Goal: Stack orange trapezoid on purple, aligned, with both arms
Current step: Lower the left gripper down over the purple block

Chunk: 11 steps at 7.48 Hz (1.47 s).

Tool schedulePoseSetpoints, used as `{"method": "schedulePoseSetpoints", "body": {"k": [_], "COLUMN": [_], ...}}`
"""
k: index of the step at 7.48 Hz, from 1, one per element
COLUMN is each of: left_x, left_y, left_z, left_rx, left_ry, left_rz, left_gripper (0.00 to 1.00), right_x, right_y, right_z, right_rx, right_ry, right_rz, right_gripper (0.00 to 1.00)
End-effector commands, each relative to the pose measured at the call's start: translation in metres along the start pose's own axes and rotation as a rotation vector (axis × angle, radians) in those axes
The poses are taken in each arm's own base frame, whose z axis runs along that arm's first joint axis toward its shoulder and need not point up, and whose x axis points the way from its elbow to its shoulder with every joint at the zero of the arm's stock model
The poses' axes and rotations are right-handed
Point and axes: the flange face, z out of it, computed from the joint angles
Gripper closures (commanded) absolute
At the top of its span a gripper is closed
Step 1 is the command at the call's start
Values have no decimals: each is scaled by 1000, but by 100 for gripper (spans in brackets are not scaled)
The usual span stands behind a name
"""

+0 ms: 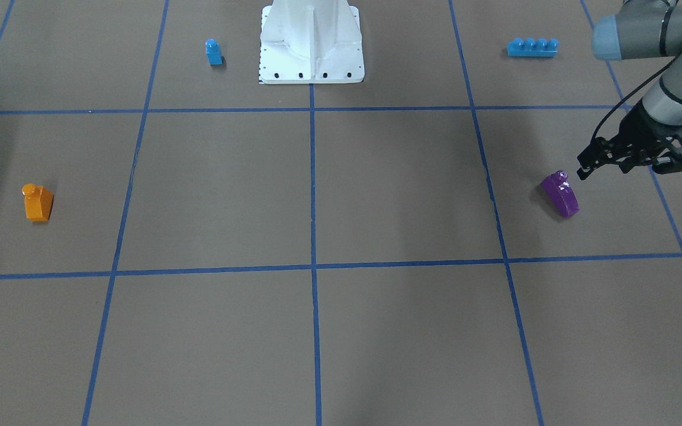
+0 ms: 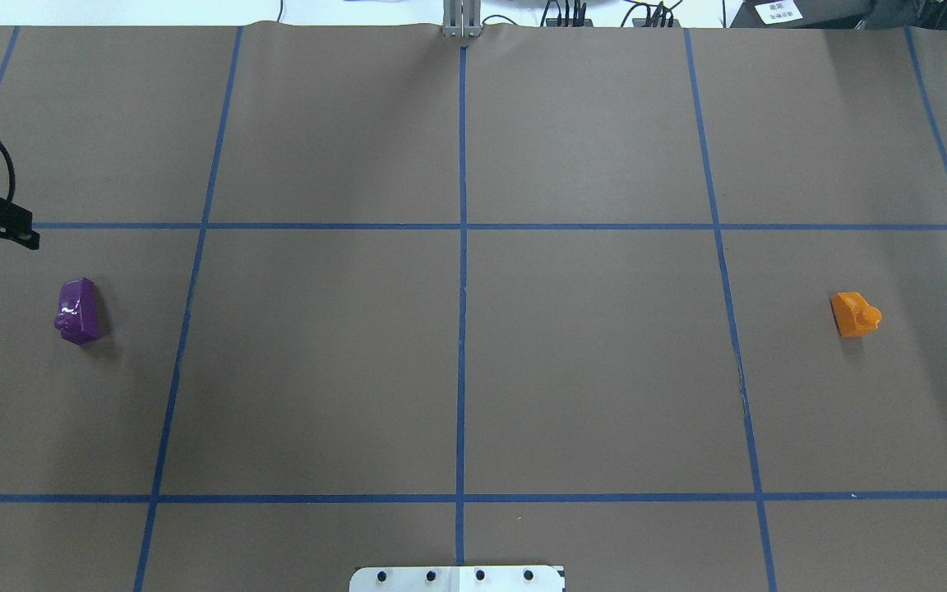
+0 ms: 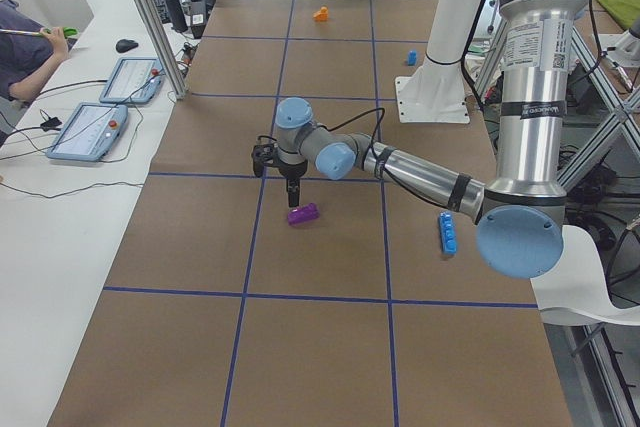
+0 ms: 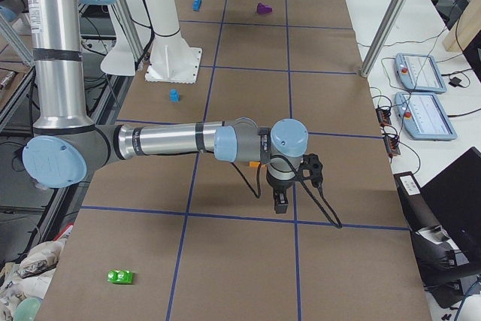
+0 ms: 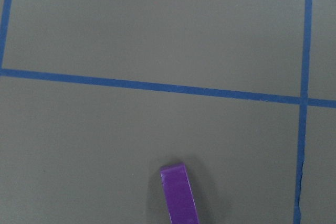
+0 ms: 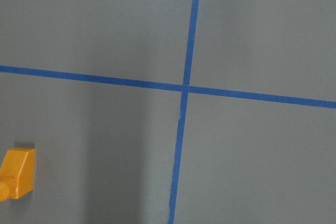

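Observation:
The orange trapezoid stands alone on the brown table, at the far right of the overhead view. It also shows at the lower left of the right wrist view. The purple brick lies on its side at the far left of the overhead view and at the bottom of the left wrist view. My left gripper hovers just beyond the purple brick, apart from it, open and empty. My right gripper hangs near the orange trapezoid. It shows only in the exterior right view, so I cannot tell if it is open.
A small blue single-stud brick and a long blue four-stud brick stand on either side of the white robot base. A green brick lies at the table's right end. A seated person and tablets are beside the table.

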Motion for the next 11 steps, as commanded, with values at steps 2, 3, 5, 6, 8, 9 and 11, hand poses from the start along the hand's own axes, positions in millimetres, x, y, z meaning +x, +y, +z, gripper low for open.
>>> {"method": "schedulePoseSetpoints", "body": {"k": [2, 3, 5, 6, 8, 9, 11], "left_x": [7, 3, 2, 5, 8, 10, 11], "left_y": [38, 38, 32, 26, 22, 23, 24], "left_z": [60, 69, 92, 99, 104, 105, 104], "left_rx": [22, 12, 26, 26, 24, 22, 20], "left_ry": [-34, -48, -54, -54, -56, -56, -56], "left_rz": [-42, -46, -33, -33, -35, -34, -33], "left_gripper": [0, 0, 0, 0, 11, 56, 100], "right_x": [0, 0, -7, -8, -8, -8, -10], "right_y": [2, 2, -4, -4, -4, -4, -4], "right_z": [1, 1, 1, 1, 1, 0, 1], "right_rx": [-3, -2, -2, -1, -1, 0, -1], "right_ry": [-2, -1, -4, -4, -4, -5, -33], "right_rz": [42, 51, 86, 99, 99, 98, 98], "right_gripper": [0, 0, 0, 0, 0, 0, 0]}}
